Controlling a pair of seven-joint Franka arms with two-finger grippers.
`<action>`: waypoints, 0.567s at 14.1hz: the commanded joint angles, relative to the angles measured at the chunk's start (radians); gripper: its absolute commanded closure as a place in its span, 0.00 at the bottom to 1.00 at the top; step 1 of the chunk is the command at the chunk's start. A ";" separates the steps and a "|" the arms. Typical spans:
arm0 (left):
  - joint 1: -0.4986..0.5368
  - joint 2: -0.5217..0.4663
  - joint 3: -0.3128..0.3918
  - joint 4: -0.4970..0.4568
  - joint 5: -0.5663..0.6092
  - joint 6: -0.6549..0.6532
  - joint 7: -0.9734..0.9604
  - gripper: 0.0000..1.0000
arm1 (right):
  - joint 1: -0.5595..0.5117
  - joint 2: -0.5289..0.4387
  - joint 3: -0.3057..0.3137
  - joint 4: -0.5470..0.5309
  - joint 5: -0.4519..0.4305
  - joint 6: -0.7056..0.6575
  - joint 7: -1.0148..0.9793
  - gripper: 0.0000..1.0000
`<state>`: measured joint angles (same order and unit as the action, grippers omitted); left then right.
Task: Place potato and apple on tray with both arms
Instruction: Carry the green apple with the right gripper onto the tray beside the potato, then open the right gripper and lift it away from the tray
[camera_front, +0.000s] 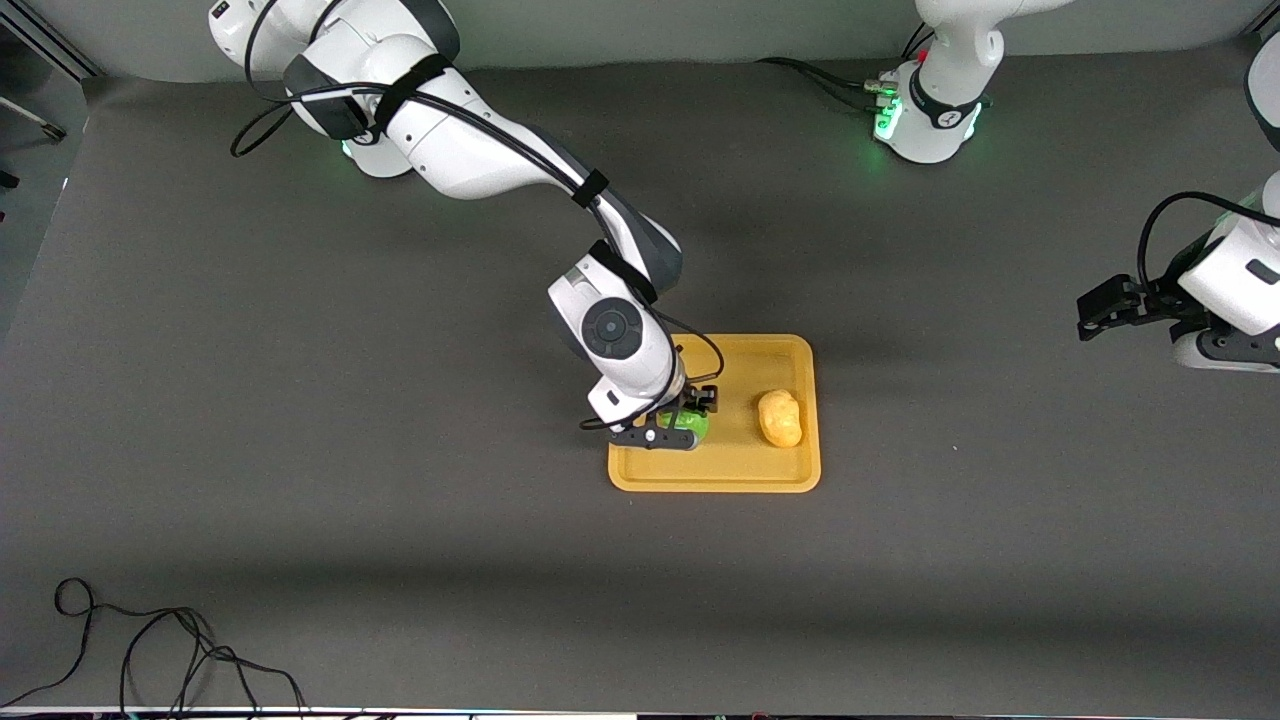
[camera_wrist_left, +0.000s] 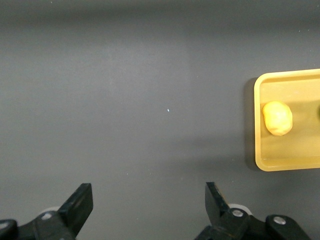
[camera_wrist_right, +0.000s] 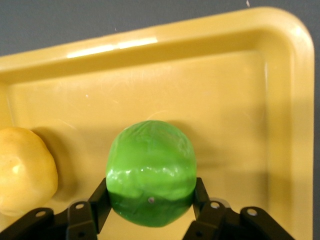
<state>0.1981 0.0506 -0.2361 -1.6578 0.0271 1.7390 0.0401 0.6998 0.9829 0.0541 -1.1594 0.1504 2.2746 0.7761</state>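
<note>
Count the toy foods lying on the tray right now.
2: the potato toward the left arm's end of the tray; the apple beside it, gripped by the right end effector.

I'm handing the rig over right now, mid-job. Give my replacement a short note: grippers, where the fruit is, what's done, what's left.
Right gripper: over the tray, fingers shut on the apple, at the tray's right-arm end.
Left gripper: open, holding nothing, waiting over bare table at the left arm's end.
Potato: lying on the tray, toward the left arm's end, apart from the apple.
Done: potato placed; apple brought to the tray.
Left: release the apple and lift the right arm away.
</note>
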 joint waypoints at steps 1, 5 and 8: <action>-0.017 0.021 -0.002 0.036 -0.003 -0.012 -0.009 0.00 | 0.010 0.002 -0.016 0.003 0.011 -0.012 0.020 0.20; -0.032 0.041 -0.009 0.050 -0.001 -0.015 -0.019 0.00 | 0.000 -0.070 -0.037 -0.043 0.008 -0.027 0.016 0.00; -0.029 0.043 -0.009 0.041 0.004 -0.016 -0.017 0.00 | -0.011 -0.245 -0.098 -0.141 0.009 -0.081 0.005 0.00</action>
<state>0.1749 0.0846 -0.2508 -1.6375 0.0260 1.7381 0.0353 0.6945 0.9084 -0.0001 -1.1716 0.1503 2.2410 0.7769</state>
